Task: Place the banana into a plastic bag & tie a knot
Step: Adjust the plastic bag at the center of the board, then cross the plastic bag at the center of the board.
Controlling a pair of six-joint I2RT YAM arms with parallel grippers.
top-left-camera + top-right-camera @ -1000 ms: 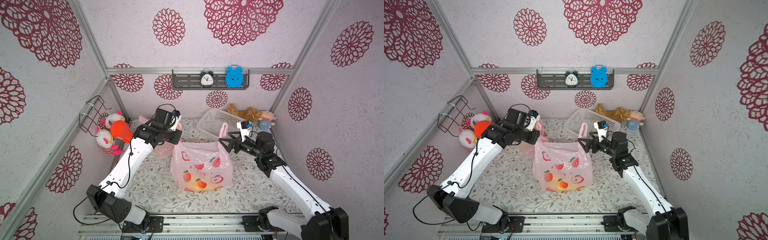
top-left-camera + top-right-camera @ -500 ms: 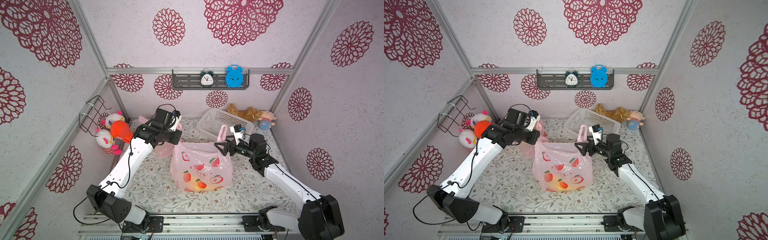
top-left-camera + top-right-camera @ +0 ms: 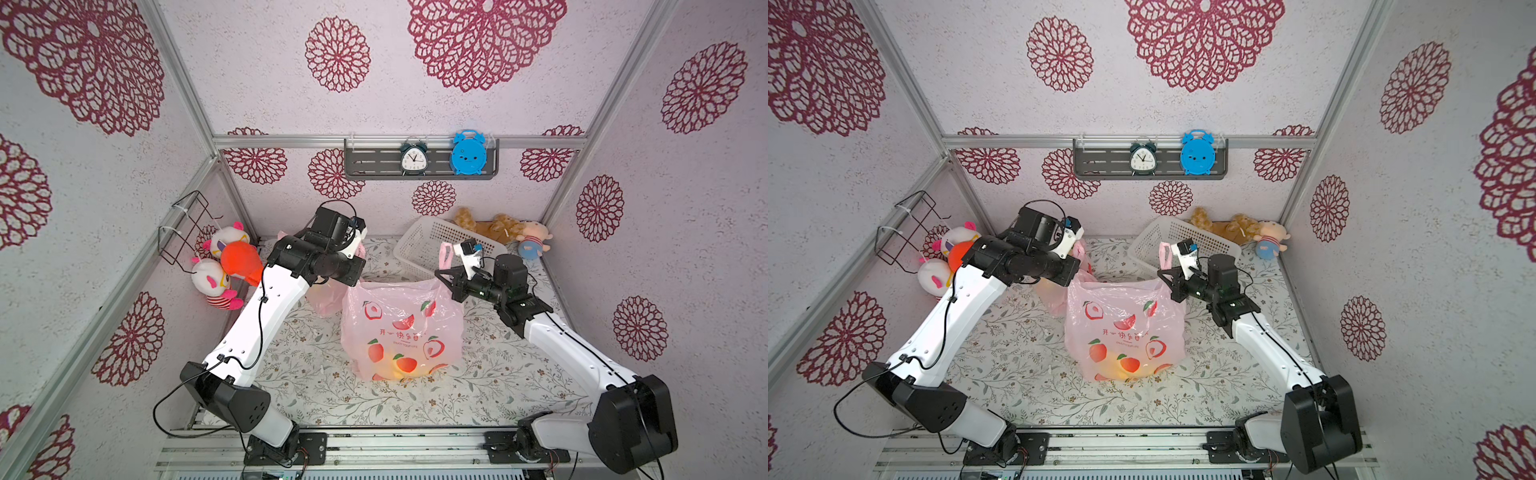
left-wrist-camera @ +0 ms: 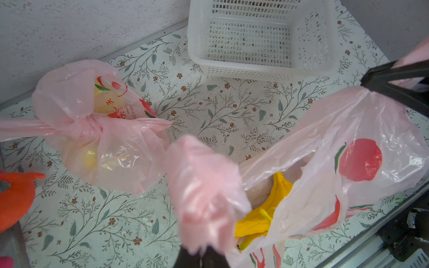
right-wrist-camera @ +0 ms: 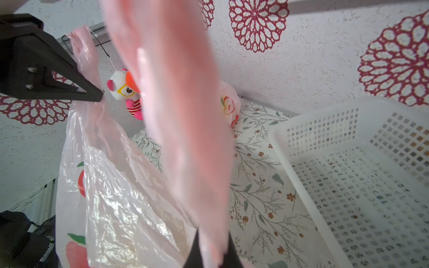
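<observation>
A pink plastic bag [image 3: 401, 328] printed with peaches hangs upright at the middle of the floral mat in both top views. The yellow banana [image 4: 267, 206] lies inside it, seen through the bag's mouth in the left wrist view. My left gripper [image 4: 204, 254] is shut on the bag's left handle [image 4: 202, 185]. In a top view it [image 3: 356, 279] sits at the bag's upper left corner, mostly under the arm. My right gripper [image 5: 212, 254] is shut on the right handle [image 5: 176, 97], at the bag's upper right corner [image 3: 445, 284]. The mouth is stretched between them.
A second pink bag [image 4: 92, 130], tied shut, lies behind the left arm. A white mesh basket [image 3: 419, 245] stands at the back right. Plush toys sit at the left wall [image 3: 224, 266] and in the back right corner [image 3: 498, 226]. A wire rack [image 3: 187, 224] hangs on the left wall.
My right gripper has moved left to the bag's upper right corner and gone from open to shut on the right handle. The left arm has stayed put, holding its handle.
</observation>
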